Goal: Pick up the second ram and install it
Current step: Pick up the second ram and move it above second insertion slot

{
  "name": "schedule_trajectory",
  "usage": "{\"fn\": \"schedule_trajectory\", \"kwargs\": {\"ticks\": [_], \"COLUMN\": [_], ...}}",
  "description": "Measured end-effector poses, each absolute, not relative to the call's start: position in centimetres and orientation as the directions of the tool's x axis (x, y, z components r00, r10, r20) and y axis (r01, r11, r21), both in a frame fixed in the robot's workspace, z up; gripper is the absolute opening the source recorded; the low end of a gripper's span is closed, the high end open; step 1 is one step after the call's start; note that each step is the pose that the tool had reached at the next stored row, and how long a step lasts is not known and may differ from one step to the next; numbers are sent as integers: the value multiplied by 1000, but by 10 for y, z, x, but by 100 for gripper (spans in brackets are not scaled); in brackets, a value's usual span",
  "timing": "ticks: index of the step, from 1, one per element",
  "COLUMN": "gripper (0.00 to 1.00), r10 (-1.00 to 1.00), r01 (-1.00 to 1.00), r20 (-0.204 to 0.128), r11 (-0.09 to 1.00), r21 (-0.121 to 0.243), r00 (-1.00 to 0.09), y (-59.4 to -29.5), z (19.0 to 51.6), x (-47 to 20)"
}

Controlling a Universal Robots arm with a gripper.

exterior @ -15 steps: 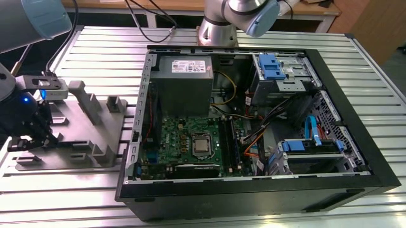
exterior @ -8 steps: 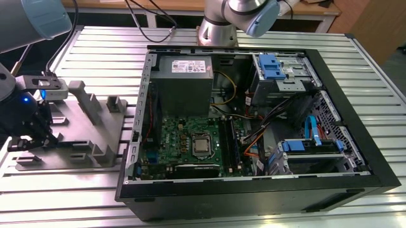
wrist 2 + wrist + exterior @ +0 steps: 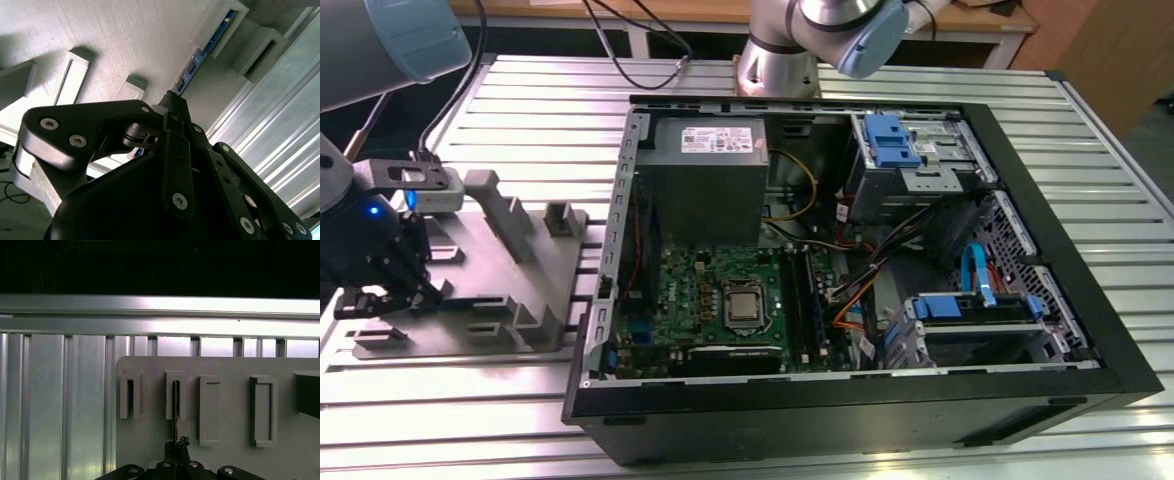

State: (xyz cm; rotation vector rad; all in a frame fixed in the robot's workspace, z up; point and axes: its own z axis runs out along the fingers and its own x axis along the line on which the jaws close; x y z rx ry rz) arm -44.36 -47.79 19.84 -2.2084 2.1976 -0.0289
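The pincer (image 3: 171, 102) clasps the second ram (image 3: 205, 50) in the tray (image 3: 125, 40) slot.

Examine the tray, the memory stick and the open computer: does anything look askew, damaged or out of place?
Nothing stands out. The second ram sits straight in its slot of the grey tray, in line with the gripper; the computer case lies open.

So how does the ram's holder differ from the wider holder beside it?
In the first wrist view, the ram's holder is narrow and short, the wider holder broader and longer. The ram's holder has a dark slit holding the second ram; the wider holder is a bare grey recess. Both are raised frames on the tray.
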Motion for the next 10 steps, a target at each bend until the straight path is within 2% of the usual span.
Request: {"fn": "schedule_trajectory", "kwargs": {"ticks": [10], "gripper": [12], "r10": [-1000], "r01": [-1000], "r20": [-5], "r11": [-3], "r21": [-31], "r00": [3], "y": [-478], "z": [202], "x": [-444]}}
